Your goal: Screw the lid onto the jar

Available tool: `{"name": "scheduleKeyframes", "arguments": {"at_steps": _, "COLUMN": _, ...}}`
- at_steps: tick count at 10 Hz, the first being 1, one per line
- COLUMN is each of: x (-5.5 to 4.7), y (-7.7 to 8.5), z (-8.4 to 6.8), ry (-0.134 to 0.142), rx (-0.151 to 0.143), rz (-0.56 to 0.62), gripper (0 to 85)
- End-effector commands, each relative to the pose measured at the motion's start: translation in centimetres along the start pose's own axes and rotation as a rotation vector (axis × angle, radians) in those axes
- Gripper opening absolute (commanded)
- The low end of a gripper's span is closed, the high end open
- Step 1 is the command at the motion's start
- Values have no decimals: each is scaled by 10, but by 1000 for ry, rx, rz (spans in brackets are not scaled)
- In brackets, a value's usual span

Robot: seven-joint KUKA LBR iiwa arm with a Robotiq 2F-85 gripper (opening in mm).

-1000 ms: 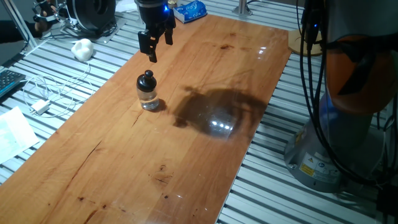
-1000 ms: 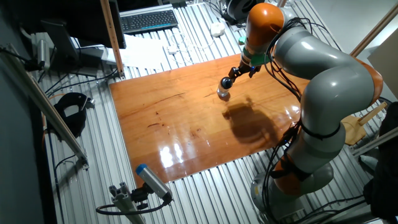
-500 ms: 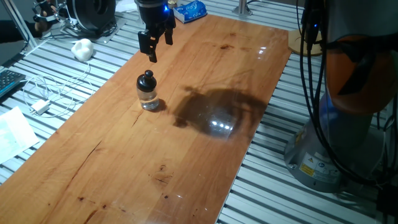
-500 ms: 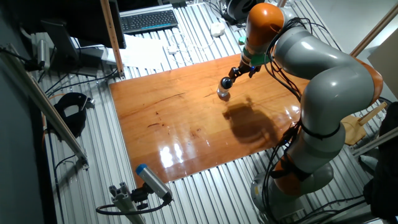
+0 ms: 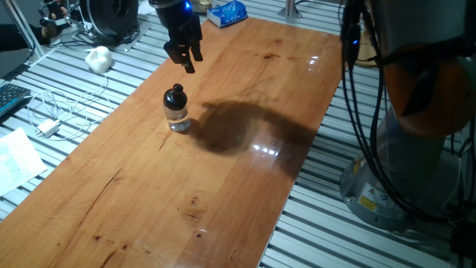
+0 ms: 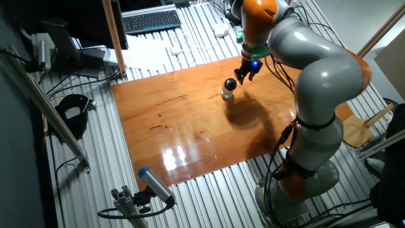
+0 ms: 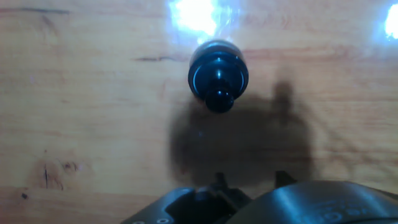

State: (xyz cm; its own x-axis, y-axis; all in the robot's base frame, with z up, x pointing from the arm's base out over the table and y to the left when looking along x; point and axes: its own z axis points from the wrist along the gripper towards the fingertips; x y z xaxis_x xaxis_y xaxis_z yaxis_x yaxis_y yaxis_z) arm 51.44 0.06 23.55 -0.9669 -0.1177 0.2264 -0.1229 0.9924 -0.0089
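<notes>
The clear glass jar (image 5: 178,119) stands upright on the wooden table (image 5: 223,186), with the black lid (image 5: 175,97) sitting on top of it. My gripper (image 5: 186,58) hangs above and behind the jar, clear of the lid, with its jaws apart and empty. In the other fixed view the gripper (image 6: 243,73) is up and to the right of the lid (image 6: 230,84) and the jar (image 6: 226,95). The hand view looks down on the lid (image 7: 217,71), which hides most of the jar. My fingertips (image 7: 219,181) only just show at the bottom edge.
A white lumpy object (image 5: 97,58) and white cables (image 5: 56,112) lie on the slatted bench left of the table. A blue packet (image 5: 227,11) lies past the table's far end. My arm's base (image 5: 405,164) stands to the right. A keyboard (image 6: 150,21) is at the back.
My arm has swung and the gripper has turned and shifted a little further from the jar. The arm's shadow on the table moved left. The jar and lid have not moved.
</notes>
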Motion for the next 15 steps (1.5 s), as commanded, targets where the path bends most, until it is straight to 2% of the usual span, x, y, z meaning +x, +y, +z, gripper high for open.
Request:
{"name": "scheduleKeyframes", "arguments": {"at_steps": 1, "x": 0, "y": 0, "z": 0, "ry": -1, "rx": 0, "rz": 0, "gripper": 0}}
{"name": "scheduleKeyframes", "arguments": {"at_steps": 15, "x": 1, "y": 0, "z": 0, "ry": -13, "rx": -1, "rz": 18, "gripper": 0}}
